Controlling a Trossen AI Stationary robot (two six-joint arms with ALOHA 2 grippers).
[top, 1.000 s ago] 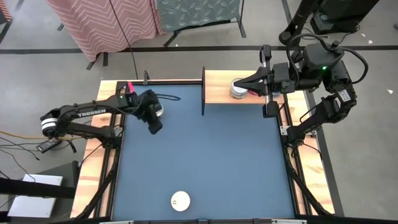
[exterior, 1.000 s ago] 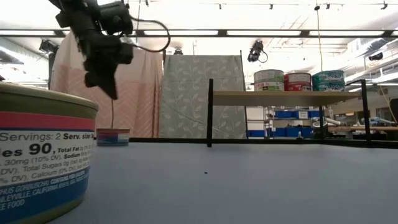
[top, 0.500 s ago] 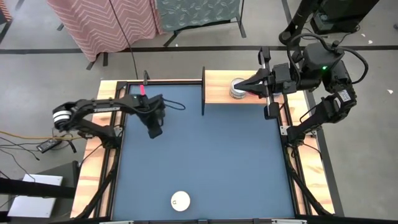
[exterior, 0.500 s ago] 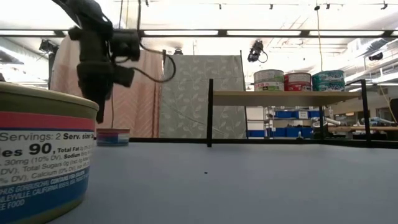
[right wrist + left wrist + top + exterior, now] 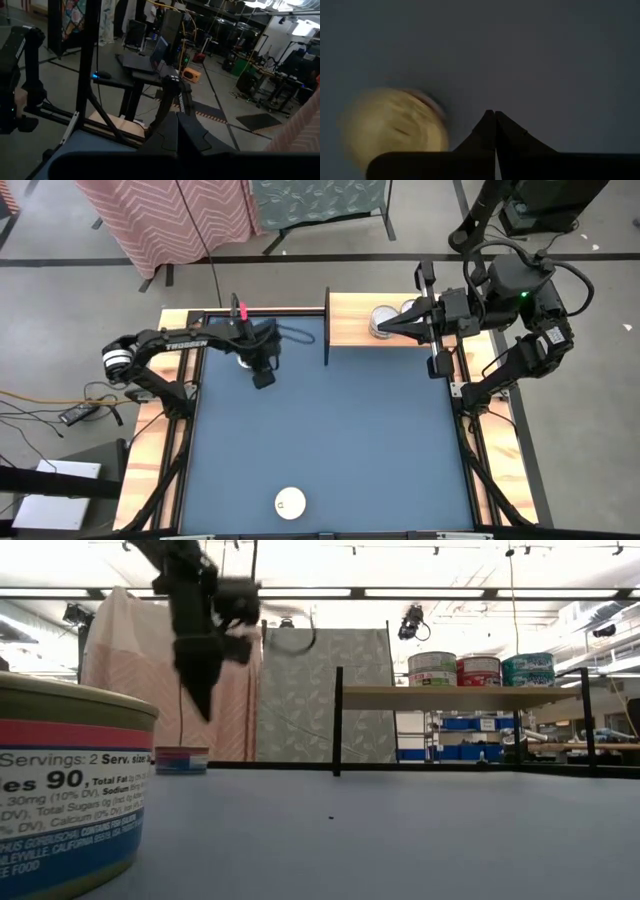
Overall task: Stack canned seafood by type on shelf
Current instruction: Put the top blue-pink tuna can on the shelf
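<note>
My left gripper (image 5: 263, 378) (image 5: 203, 712) hangs shut above the blue table, pointing steeply down. Just beside it on the table's far left stands a gold-lidded tin (image 5: 395, 125), showing a red and blue side label in the low view (image 5: 182, 760). A white-lidded tin (image 5: 290, 502) (image 5: 70, 790) stands at the near edge. The shelf (image 5: 350, 325) (image 5: 450, 692) at the far right carries three tins in a row (image 5: 478, 670). My right gripper (image 5: 378, 330) (image 5: 176, 117) is shut and level, high over the shelf's tins (image 5: 382, 320).
The shelf's dark upright (image 5: 327, 330) (image 5: 338, 720) stands between my left gripper and the plank. Wooden side rails (image 5: 150, 440) run along the table. Cloth-covered screens (image 5: 320, 690) stand beyond the far edge. Bare blue table (image 5: 340, 440) lies between the two tins.
My left gripper has travelled toward the table's right edge, staying shut, and has tipped to point more steeply down. It has passed over the gold-lidded tin, which has stayed in place.
</note>
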